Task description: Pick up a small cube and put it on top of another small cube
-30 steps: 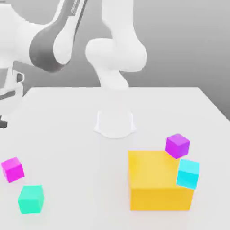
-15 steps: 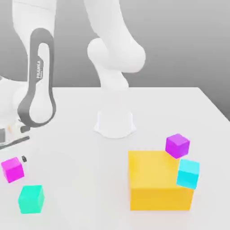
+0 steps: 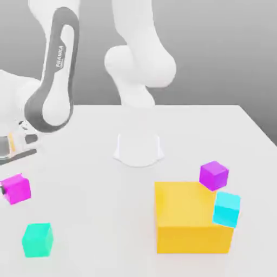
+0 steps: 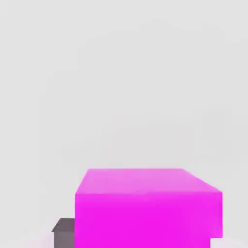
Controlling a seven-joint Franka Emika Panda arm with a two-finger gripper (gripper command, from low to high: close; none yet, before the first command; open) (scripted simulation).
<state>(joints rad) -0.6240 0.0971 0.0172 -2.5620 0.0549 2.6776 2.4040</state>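
Magenta cube [image 3: 17, 189], lower left of the exterior view, now higher in frame than before, clasped by the tool [image 3: 2, 190]; pick apparently made, stacking outstanding

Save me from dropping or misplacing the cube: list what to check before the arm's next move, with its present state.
1. Pink cube held by the gripper: ok.
2. Pink cube raised from its earlier spot: ok.
3. Green cube's top free: ok.
4. Pink cube stacked on another small cube: not ok.
5. Which cube is the target, green, purple or cyan: cannot tell.
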